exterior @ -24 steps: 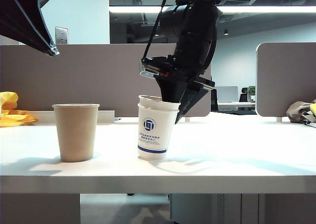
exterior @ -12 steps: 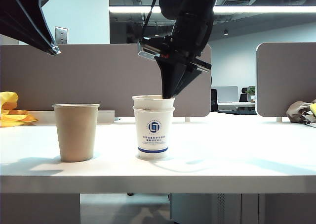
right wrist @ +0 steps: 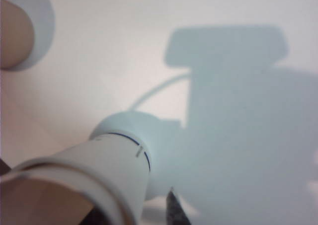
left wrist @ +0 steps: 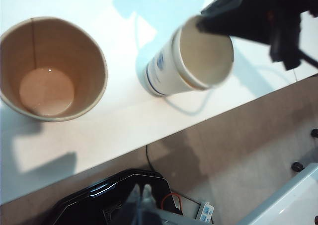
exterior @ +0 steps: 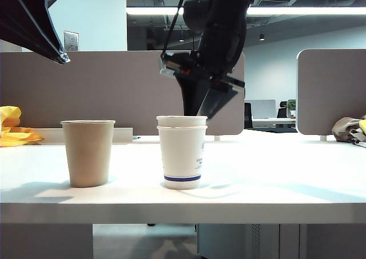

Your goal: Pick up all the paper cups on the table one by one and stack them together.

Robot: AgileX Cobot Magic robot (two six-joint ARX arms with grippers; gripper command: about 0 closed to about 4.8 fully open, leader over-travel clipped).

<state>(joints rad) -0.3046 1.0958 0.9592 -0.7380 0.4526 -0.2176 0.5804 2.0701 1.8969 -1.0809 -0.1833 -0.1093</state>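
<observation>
Standing upright near the middle of the wide white desk [exterior: 297,179], the two nested white paper cups with a dark blue bottom band [exterior: 182,151] sit directly beneath the right end effector [exterior: 201,106], whose fingers look spread just above the rim, pinching nothing. The plain tan-brown tapered paper cup [exterior: 87,152] stands apart to the left, mouth up, long axis vertical. The left end effector [exterior: 57,56] hangs high above it and is likely nearer; whether it is spread, I cannot tell.
</observation>
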